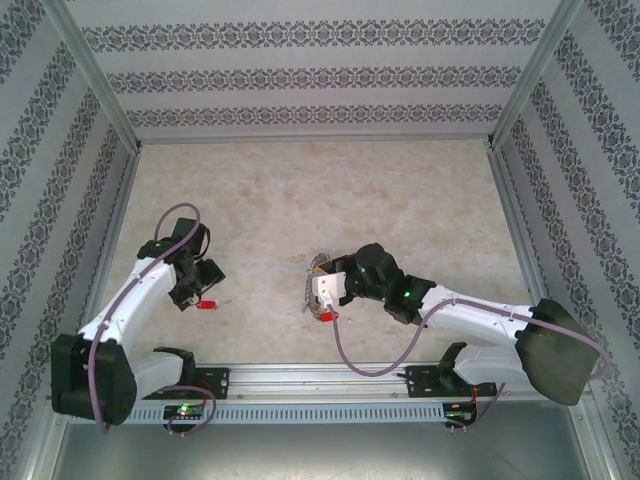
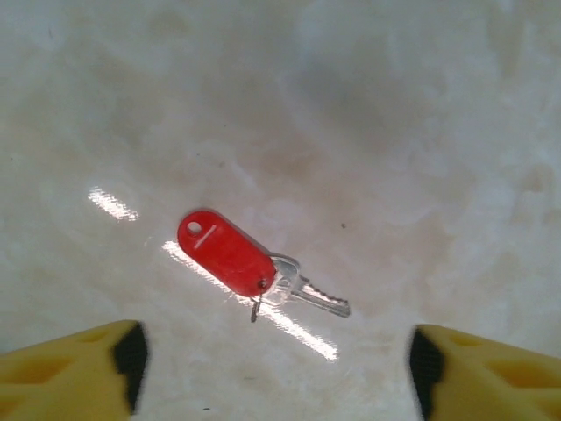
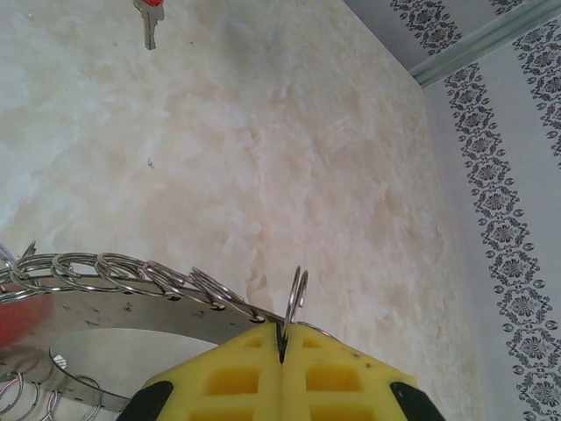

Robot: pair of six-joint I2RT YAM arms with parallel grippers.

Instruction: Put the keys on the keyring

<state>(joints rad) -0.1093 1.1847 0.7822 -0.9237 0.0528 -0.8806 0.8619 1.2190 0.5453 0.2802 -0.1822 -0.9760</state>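
Observation:
A key with a red plastic tag [image 2: 226, 253] and a short silvery blade [image 2: 326, 301] lies flat on the table. My left gripper [image 2: 279, 373] hovers over it, open, its yellow fingertips [image 2: 70, 373] wide apart and nothing between them. From above, this key [image 1: 207, 305] lies just beside my left gripper [image 1: 196, 290]. The keyring [image 3: 131, 307] is a flat metal band fringed with small split rings. My right gripper [image 3: 282, 338] is shut on one upright split ring [image 3: 296, 294] of it. From above, the keyring [image 1: 318, 264] sits at my right gripper [image 1: 322, 293], with a red bit [image 1: 331, 315] beside it.
The marble-patterned table [image 1: 330, 200] is walled by patterned panels [image 1: 320, 70] at the back and both sides. A metal rail [image 1: 330, 378] runs along the near edge. A red-headed key [image 3: 150, 22] shows at the top edge of the right wrist view.

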